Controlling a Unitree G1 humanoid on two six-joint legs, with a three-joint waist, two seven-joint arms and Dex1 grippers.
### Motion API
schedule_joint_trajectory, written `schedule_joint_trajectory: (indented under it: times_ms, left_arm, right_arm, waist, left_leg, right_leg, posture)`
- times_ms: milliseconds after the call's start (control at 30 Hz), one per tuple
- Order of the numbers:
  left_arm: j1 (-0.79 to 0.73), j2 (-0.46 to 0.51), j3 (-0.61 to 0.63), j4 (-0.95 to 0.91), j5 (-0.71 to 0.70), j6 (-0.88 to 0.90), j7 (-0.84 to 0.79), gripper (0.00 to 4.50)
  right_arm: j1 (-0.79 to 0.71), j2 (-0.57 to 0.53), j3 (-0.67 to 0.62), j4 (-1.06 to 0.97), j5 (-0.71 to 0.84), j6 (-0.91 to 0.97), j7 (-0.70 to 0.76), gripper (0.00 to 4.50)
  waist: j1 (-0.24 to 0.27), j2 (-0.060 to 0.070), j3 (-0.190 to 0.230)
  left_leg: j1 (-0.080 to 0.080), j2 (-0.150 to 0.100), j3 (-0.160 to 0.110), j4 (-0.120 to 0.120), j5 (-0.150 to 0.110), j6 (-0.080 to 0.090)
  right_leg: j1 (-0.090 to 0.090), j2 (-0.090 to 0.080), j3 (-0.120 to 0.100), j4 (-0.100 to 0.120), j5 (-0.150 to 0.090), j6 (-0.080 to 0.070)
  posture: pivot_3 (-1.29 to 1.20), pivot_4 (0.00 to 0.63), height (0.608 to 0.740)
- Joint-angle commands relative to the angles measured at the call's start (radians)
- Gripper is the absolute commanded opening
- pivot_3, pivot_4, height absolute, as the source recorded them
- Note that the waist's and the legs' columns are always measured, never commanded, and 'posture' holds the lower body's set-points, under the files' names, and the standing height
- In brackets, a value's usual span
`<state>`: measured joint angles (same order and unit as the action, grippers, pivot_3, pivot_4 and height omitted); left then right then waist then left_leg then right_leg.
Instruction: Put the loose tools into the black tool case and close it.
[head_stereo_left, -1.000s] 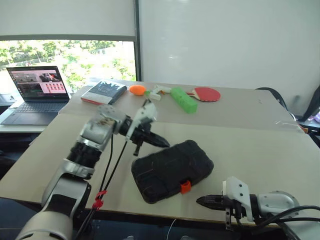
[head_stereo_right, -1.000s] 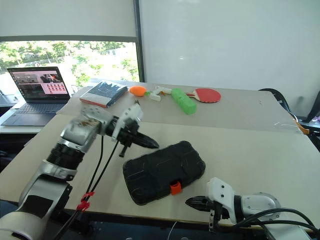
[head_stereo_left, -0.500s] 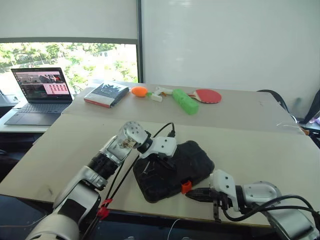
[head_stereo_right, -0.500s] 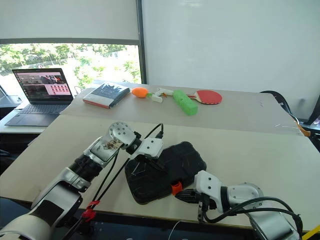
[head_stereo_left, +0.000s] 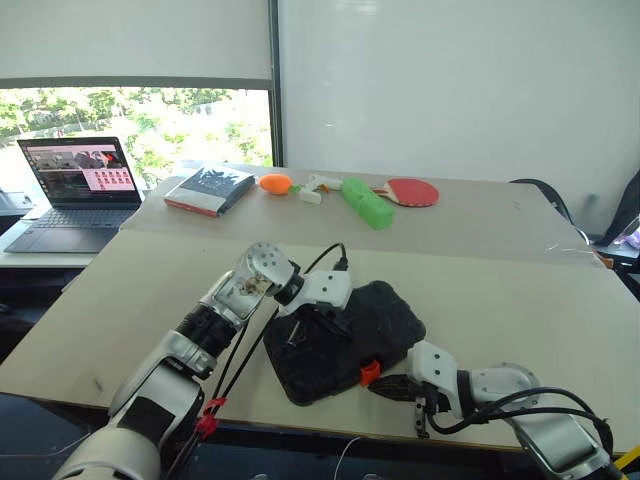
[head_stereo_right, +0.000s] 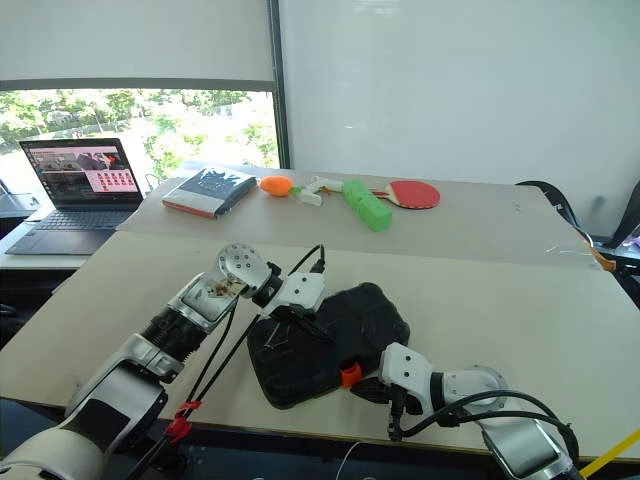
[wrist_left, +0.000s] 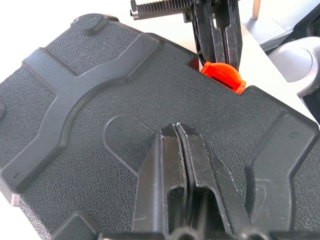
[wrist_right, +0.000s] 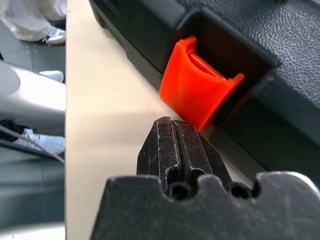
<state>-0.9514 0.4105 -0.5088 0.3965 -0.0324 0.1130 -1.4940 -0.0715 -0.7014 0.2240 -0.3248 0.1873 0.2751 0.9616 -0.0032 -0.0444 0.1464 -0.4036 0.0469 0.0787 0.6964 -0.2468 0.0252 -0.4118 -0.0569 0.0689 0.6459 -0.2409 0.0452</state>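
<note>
The black tool case (head_stereo_left: 350, 325) lies shut on the table near its front edge, textured lid up. Its orange latch (wrist_right: 197, 90) tilts out of its recess on the near side. My left gripper (wrist_left: 176, 131) is shut, with its tips resting on the middle of the lid (wrist_left: 100, 100). Just in front of the latch (head_stereo_left: 369, 372), low over the table, my right gripper (wrist_right: 170, 127) is shut too, its tip a finger's width from the orange tab. The left wrist view has the right gripper's fingers (wrist_left: 215, 35) beside the latch (wrist_left: 222, 76). The loose tools are out of view.
At the back of the far table lie a dark book (head_stereo_left: 208, 188), an orange object (head_stereo_left: 273, 183), a green cylinder (head_stereo_left: 365, 202) and a red paddle (head_stereo_left: 412, 191). An open laptop (head_stereo_left: 75, 190) stands on a side desk at the left. The table's front edge (head_stereo_left: 300, 415) runs close under the case.
My left gripper came down from beside the case's far left corner onto the lid. The right gripper slid left along the table's front edge up to the orange latch.
</note>
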Motion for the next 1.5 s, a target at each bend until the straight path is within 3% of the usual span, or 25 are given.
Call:
schedule_joint_trajectory:
  times_ms: [33, 267, 767, 1267, 1500]
  left_arm:
    - [0.024, 0.0, -0.047, 0.037, 0.068, 0.025, 0.009, 0.08]
    - [0.024, -0.007, -0.045, 0.06, 0.077, 0.019, 0.024, 0.08]
    - [0.019, -0.013, -0.045, 0.093, 0.092, -0.009, 0.035, 0.08]
    - [0.032, -0.023, -0.047, 0.099, 0.102, -0.015, 0.042, 0.08]
    - [0.043, -0.018, -0.032, 0.102, 0.097, -0.021, 0.044, 0.08]
  right_arm:
    - [-0.032, 0.009, -0.045, -0.026, 0.016, -0.025, -0.017, 0.0]
    - [-0.043, 0.033, -0.053, -0.009, 0.019, -0.03, -0.022, 0.0]
    - [-0.062, -0.014, -0.034, -0.023, 0.087, 0.026, 0.109, 0.0]
    - [-0.133, 0.084, -0.051, 0.095, -0.012, -0.05, -0.022, 0.0]
    - [-0.11, 0.069, -0.064, 0.043, 0.038, -0.012, 0.024, 0.0]
  waist:
    - [-0.001, 0.0, 0.0]
    - [-0.002, 0.0, 0.0]
    - [-0.009, 0.0, 0.0]
    - [-0.011, 0.0, 0.0]
    - [-0.012, 0.0, 0.0]
  left_leg:
    - [0.0, 0.0, 0.0, 0.0, 0.0, 0.0]
    - [0.0, 0.0, 0.0, 0.0, 0.0, 0.0]
    - [0.0, 0.0, 0.0, 0.0, 0.0, 0.0]
    - [0.001, 0.0, 0.0, -0.001, 0.0, 0.0]
    - [0.001, 0.001, 0.0, -0.001, 0.0, 0.0]
  right_leg:
    - [0.0, 0.0, 0.0, 0.0, 0.0, 0.0]
    - [0.0, 0.0, 0.0, 0.0, 0.0, 0.0]
    - [0.001, 0.0, 0.0, 0.0, 0.0, 0.0]
    - [0.001, 0.0, 0.0, 0.0, 0.0, 0.0]
    - [0.001, 0.0, 0.0, 0.0, 0.0, -0.001]
  posture:
    - [0.0, 0.15, 0.736]
    - [0.0, 0.15, 0.736]
    - [0.0, 0.15, 0.736]
    - [0.0, 0.15, 0.736]
    - [0.0, 0.15, 0.736]
